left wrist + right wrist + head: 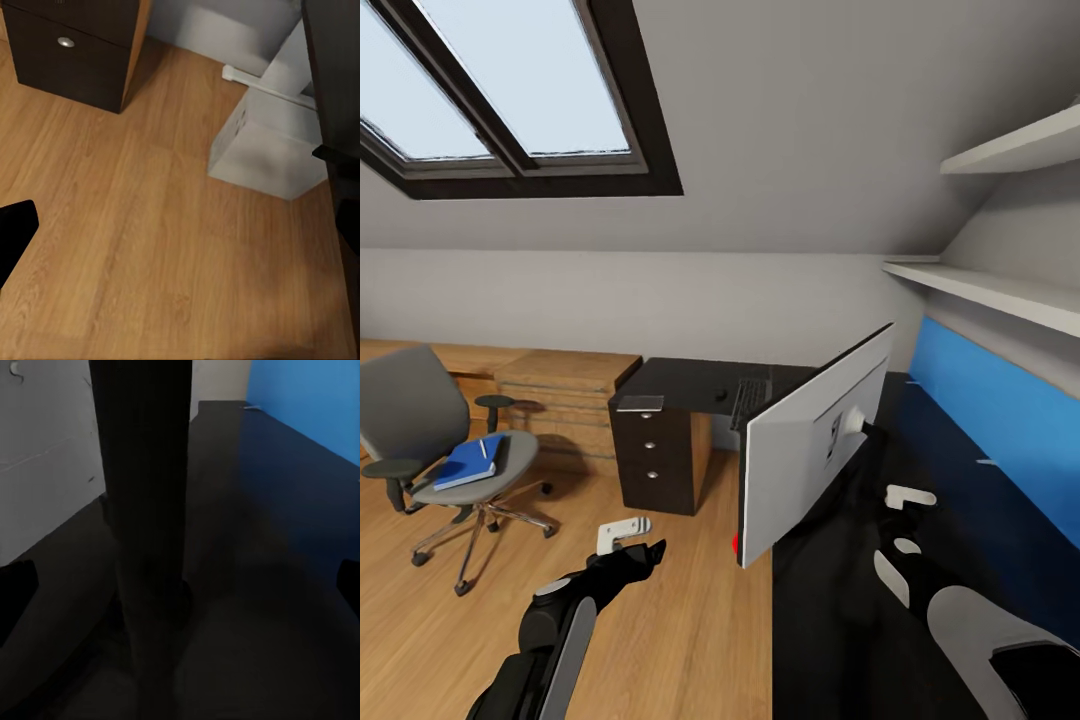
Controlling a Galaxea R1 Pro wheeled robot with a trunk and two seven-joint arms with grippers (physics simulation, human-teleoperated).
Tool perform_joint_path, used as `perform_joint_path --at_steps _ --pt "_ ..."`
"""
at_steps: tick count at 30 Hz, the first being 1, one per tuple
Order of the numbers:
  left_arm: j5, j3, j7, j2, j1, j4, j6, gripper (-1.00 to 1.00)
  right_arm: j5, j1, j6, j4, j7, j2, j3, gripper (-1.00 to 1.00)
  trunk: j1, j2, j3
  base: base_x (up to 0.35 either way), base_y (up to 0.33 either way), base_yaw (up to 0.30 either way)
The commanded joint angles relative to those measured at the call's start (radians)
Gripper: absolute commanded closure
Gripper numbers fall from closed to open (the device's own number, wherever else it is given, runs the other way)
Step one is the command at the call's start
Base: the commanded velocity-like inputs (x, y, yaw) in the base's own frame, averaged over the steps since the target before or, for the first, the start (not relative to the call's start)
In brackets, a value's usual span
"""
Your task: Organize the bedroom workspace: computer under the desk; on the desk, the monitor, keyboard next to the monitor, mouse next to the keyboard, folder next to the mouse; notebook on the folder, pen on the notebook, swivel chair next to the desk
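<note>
Right jaws point(905, 520) spread around the monitor point(810, 455) stand point(146, 510); left jaws' point(628, 535) state unclear.

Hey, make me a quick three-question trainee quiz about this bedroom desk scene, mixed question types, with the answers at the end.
1. True or false: the monitor shows its white back to the head camera.
2. The folder lies on: A) the desk B) the swivel chair C) the floor.
3. Fill in: the keyboard rests on the ____.

Key: 1 true; 2 B; 3 desk.
</note>
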Motion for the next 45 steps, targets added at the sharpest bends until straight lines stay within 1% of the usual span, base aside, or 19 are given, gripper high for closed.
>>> perform_joint_path --at_steps 1,20,28,45 --pt "0.009 0.0 0.006 0.0 -0.001 -0.001 0.005 -1.0 -0.008 -0.001 -0.003 0.0 -0.004 -0.001 0.009 -1.0 0.0 -0.001 -0.001 0.132 0.047 0.0" --pt "0.008 -0.002 0.006 -0.002 -0.001 0.01 0.005 -1.0 -0.008 -0.001 -0.003 0.0 -0.004 -0.001 0.009 -1.0 0.0 -0.001 -0.001 0.09 0.005 0.0" --pt "0.009 -0.016 0.006 -0.002 -0.001 0.014 0.005 -1.0 -0.008 -0.001 -0.003 0.0 -0.004 -0.002 0.009 -1.0 0.0 -0.001 -0.001 0.054 0.0 0.0" --pt "0.009 -0.019 0.006 -0.002 -0.001 0.027 0.003 -1.0 -0.008 -0.001 -0.003 0.0 -0.004 -0.009 0.009 -1.0 0.0 -0.001 -0.001 0.051 0.0 0.0"
